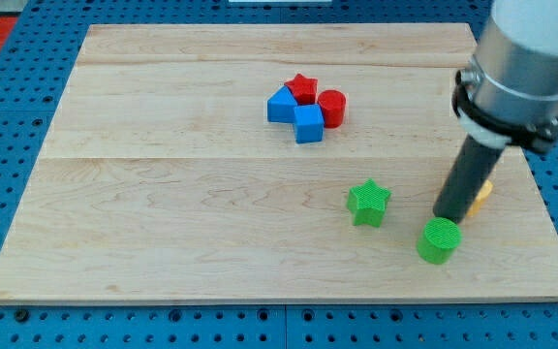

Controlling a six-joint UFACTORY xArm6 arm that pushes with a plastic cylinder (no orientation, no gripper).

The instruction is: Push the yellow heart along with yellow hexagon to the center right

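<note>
My tip [446, 216] touches the board at the view's right, just above the green cylinder [439, 240]. A yellow block [482, 193] peeks out behind the rod on its right side; only a sliver shows, so its shape cannot be made out. A second yellow block is not visible; the rod and arm may hide it. The green star [368, 203] lies left of my tip.
A cluster sits at the upper middle: a red star [301, 88], a red cylinder [331, 108], a blue cube [308, 124] and another blue block [281, 105]. The wooden board [163, 194] ends close to the right of the rod.
</note>
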